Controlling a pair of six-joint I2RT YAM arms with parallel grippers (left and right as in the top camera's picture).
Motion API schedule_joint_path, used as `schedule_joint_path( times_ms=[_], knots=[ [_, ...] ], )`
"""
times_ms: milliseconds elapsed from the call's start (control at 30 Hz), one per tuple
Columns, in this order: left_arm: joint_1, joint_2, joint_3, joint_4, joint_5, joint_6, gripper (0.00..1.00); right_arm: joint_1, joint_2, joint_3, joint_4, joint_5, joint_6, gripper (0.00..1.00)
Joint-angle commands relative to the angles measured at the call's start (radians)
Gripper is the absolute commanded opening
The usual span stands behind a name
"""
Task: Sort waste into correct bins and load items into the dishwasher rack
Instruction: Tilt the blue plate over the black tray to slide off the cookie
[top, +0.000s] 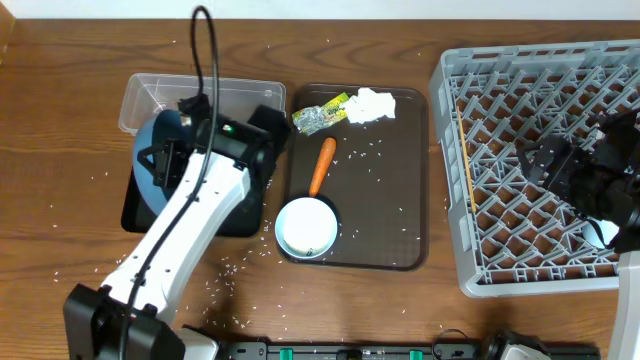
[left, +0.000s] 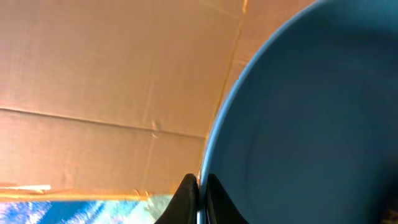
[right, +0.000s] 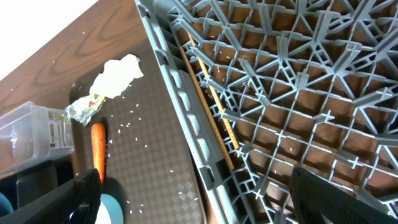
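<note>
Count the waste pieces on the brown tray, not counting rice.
3: printed wrapper far-left on the brown tray, white tissue beside it, orange stick just nearer. The cup may hide smaller bits.

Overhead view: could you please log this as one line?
left gripper shut on blue plate; right gripper open above rack; carrot on tray

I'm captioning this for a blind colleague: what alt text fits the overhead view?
The left arm holds a dark blue plate over the black tray and clear tub. A brown serving tray carries a white tissue, wrapper, orange stick and light blue cup; the right arm hangs over the grey rack.
</note>
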Motion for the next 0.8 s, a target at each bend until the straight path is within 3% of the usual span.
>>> schedule_joint_path(
  times_ms=[0,100,367,500,633,767],
  knots=[
    [-0.004,-0.004,0.013,-0.017,-0.109,-0.035,0.06,0.012,0.002,0.004,-0.004,-0.001,-0.019,0.90],
    [-0.008,-0.004,0.013,-0.013,-0.179,-0.035,0.06,0.012,0.002,0.004,-0.004,-0.001,-0.019,0.91],
    [-0.014,-0.004,-0.002,-0.008,-0.164,-0.039,0.06,0.012,0.002,0.004,-0.007,-0.001,-0.019,0.91],
    [-0.054,0.000,-0.004,0.063,-0.023,-0.034,0.06,0.012,0.002,0.004,-0.005,0.000,-0.019,0.91],
    [-0.047,0.013,-0.025,-0.010,-0.187,-0.021,0.06,0.012,0.002,0.004,-0.005,-0.008,-0.019,0.92],
    [-0.041,0.013,-0.024,-0.010,-0.142,-0.021,0.06,0.012,0.002,0.004,-0.007,-0.008,-0.019,0.91]
  ],
)
